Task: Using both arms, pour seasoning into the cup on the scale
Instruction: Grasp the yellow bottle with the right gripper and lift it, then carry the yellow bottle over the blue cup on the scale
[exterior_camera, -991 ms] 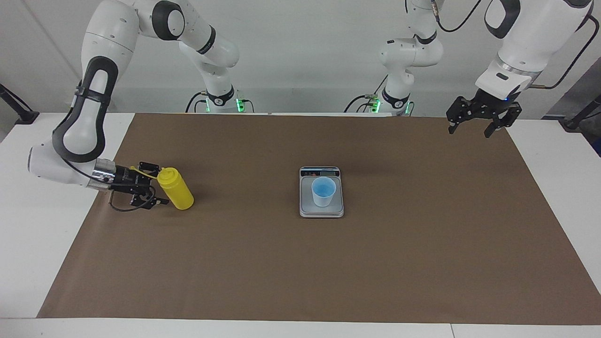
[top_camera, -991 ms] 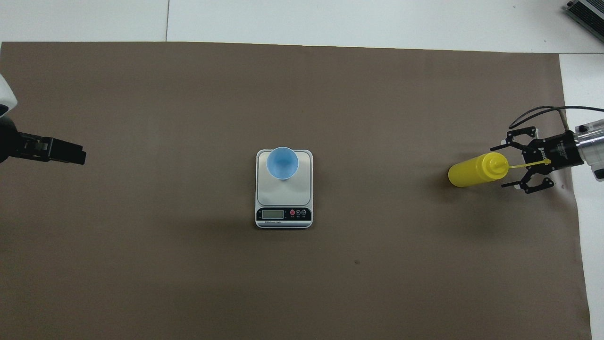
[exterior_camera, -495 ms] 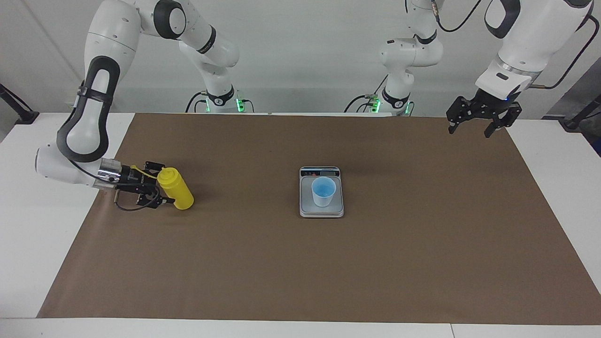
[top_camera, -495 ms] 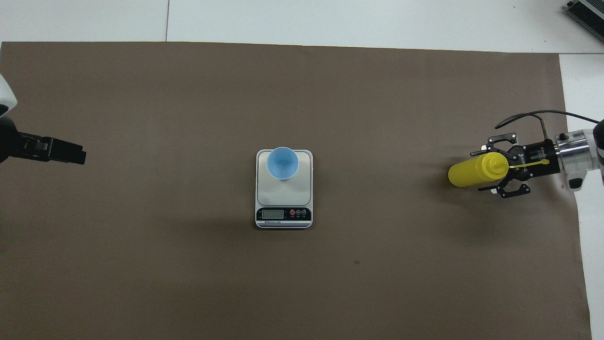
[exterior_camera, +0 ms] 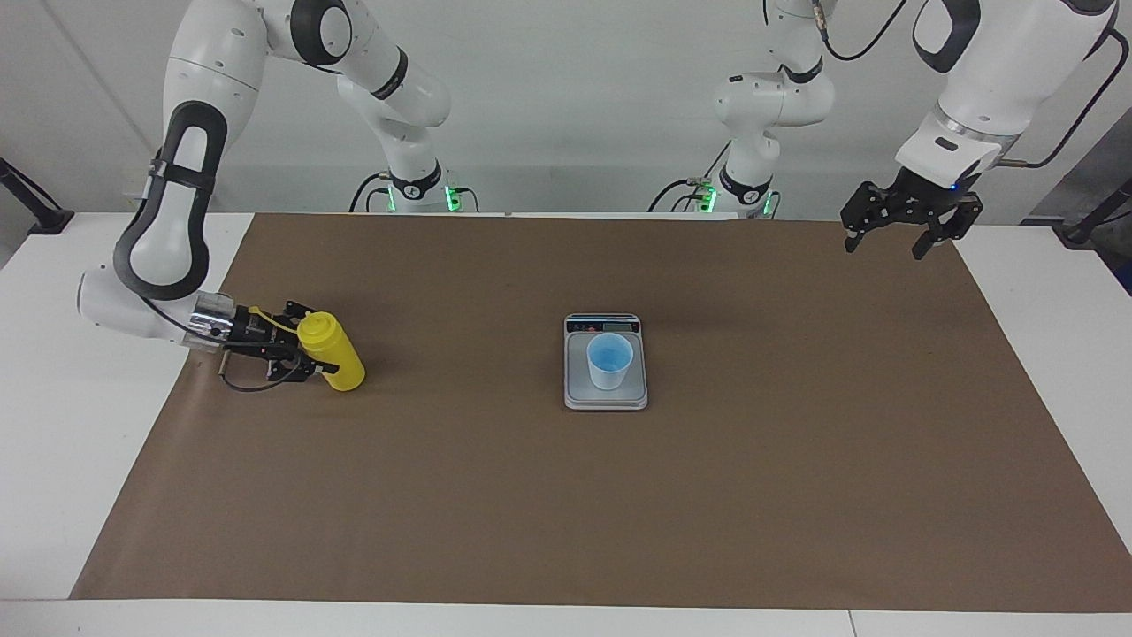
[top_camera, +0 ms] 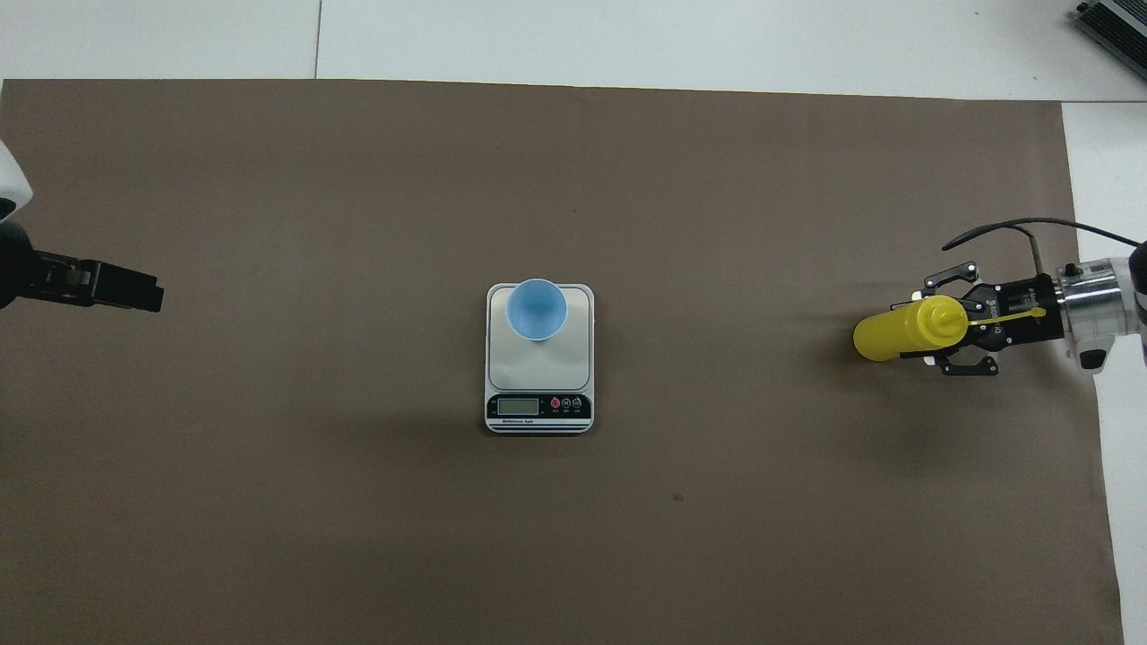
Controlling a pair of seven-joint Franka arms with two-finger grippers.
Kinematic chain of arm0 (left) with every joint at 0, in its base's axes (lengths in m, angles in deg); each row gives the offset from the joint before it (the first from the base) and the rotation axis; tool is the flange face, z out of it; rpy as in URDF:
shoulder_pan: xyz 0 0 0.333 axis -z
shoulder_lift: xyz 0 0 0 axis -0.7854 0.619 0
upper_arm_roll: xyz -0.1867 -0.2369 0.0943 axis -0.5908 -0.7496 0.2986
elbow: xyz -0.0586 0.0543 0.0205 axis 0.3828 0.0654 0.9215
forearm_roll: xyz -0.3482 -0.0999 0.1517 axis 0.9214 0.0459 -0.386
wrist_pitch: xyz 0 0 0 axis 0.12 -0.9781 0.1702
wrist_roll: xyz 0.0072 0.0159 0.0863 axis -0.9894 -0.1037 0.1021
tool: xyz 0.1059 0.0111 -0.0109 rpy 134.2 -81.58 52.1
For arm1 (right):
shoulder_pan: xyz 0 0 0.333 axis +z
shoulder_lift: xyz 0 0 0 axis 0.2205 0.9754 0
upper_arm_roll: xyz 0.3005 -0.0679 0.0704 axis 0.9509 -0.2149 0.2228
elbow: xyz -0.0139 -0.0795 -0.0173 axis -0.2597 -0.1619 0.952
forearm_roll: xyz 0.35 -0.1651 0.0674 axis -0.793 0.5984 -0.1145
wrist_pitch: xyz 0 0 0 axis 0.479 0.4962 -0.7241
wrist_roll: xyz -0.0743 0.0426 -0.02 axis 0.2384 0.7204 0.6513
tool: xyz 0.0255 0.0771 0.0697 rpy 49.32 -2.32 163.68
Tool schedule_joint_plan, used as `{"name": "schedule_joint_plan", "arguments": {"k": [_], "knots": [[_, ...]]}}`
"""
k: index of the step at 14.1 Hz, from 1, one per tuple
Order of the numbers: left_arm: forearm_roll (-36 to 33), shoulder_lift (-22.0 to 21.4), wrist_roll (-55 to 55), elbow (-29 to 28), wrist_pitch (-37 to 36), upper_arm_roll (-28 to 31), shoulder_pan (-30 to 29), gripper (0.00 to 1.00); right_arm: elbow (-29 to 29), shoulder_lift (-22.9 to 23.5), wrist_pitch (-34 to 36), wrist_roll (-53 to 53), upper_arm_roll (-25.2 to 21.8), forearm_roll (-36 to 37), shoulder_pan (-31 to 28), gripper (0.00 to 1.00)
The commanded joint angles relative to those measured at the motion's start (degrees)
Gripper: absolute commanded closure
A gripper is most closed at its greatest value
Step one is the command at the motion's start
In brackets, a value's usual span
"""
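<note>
Yellow bottle [exterior_camera: 332, 352] stands at the right arm's end of the table, well apart from the scale [exterior_camera: 606, 391] at the middle. The right gripper [exterior_camera: 305, 357] reaches in slanting downward, jaws closing around the bottle below its nozzle, probably so it can later be tipped. The cup [exterior_camera: 609, 361] sits on the scale, ready to be filled. The left gripper [exterior_camera: 900, 228] waits aloft, jaws open.

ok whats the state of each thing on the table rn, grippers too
seasoning bottle: upright on the mat, cap off on its strap, right gripper closing around it
cup: upright on the scale
scale: flat at mid-table, bearing the cup
right gripper: closing around the bottle
left gripper: open, empty, waiting above the mat's side edge
</note>
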Motion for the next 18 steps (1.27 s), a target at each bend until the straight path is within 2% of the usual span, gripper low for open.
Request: {"name": "schedule_joint_plan", "arguments": {"k": [1, 3, 6, 10, 13, 16, 18], "knots": [[0.67, -1.39, -0.10, -1.88, 1.22, -0.26, -0.62, 0.00, -0.92, -3.45, -1.30, 0.42, 0.19, -0.85, 0.01, 1.00], [0.67, -1.39, -0.10, -1.88, 1.22, -0.26, -0.62, 0.00, -0.39, -5.56, -4.97, 4.19, 0.27, -0.41, 2.20, 1.00], [0.67, -1.39, -0.10, -1.88, 1.22, -0.26, -0.62, 0.00, 2.15, -6.97, -11.74, 15.68, 0.19, 0.81, 10.53, 1.00], [0.67, -1.39, -0.10, -1.88, 1.31, -0.26, -0.62, 0.00, 9.97, -6.80, -16.93, 33.44, 0.36, 16.43, 22.31, 1.00], [0.67, -1.39, -0.10, -1.88, 1.31, -0.26, -0.62, 0.00, 12.61, -5.66, -19.14, 43.81, 0.36, 20.07, 28.56, 1.00], [0.67, -1.39, -0.10, -1.88, 1.22, -0.26, -0.62, 0.00, 14.99, -4.60, -22.47, 53.31, 0.36, 30.49, 35.41, 1.00], [0.67, -1.39, -0.10, -1.88, 1.22, -0.26, -0.62, 0.00, 16.39, -3.90, -23.44, 59.55, 0.28, 33.86, 38.67, 1.00]]}}
